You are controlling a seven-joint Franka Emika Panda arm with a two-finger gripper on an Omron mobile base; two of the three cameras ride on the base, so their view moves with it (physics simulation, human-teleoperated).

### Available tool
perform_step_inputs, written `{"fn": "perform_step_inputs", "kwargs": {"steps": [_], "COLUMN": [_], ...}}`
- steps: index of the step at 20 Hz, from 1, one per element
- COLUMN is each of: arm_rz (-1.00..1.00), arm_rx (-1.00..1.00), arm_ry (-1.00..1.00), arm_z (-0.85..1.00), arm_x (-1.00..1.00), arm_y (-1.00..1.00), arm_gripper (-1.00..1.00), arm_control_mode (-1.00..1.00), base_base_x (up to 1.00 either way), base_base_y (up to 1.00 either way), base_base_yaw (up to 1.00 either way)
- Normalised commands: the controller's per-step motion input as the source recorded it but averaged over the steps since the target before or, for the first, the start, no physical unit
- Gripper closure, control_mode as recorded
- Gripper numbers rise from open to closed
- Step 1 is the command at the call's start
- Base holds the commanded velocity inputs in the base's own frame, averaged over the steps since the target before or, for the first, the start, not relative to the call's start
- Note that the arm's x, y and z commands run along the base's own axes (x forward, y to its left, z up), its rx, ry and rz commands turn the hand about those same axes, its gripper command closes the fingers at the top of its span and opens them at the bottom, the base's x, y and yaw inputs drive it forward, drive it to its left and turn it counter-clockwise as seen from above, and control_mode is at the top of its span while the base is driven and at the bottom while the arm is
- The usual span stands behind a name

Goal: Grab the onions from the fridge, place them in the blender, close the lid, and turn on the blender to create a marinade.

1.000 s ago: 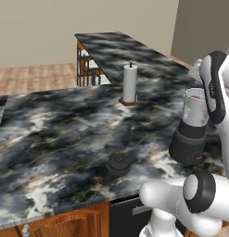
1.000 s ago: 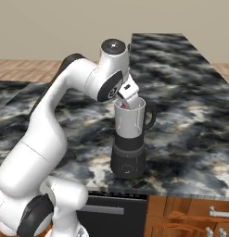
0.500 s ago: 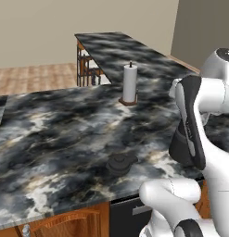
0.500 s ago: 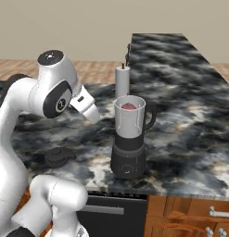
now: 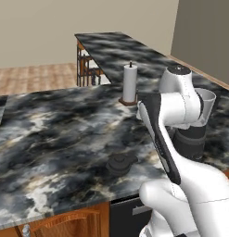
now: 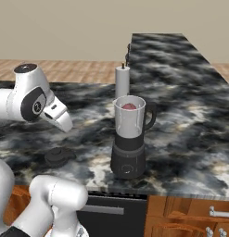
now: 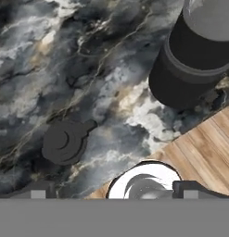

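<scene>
Reading no brand, label or text anywhere. Counter (image 6: 190, 125) is dark marbled stone; wood floor and beige walls beyond. Blender (image 6: 129, 139) stands near the front edge with an onion (image 6: 129, 106) in the jar; lid (image 6: 60, 155) lies apart on the counter (paper towel roll (image 6: 122, 81) behind). Gripper (image 7: 114, 192): fingers wide apart, holding nothing.

No readable text, label, brand, number or sign appears on anything here.
</scene>
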Motion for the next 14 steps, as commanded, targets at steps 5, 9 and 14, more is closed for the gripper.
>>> {"fn": "perform_step_inputs", "kwargs": {"steps": [5, 9, 14], "arm_rz": [0.32, 0.27, 0.19], "arm_rx": [0.0, 0.0, 0.0], "arm_ry": [0.19, 0.08, 0.03], "arm_z": [-0.59, -0.65, -0.67], "arm_x": [0.12, 0.06, 0.29], "arm_y": [0.57, 0.51, 0.31], "arm_gripper": [-1.0, -1.0, -1.0], "arm_control_mode": [-1.0, -1.0, -1.0], "base_base_x": [0.0, 0.0, 0.0], "base_base_y": [0.0, 0.0, 0.0], "base_base_yaw": [0.0, 0.0, 0.0]}}
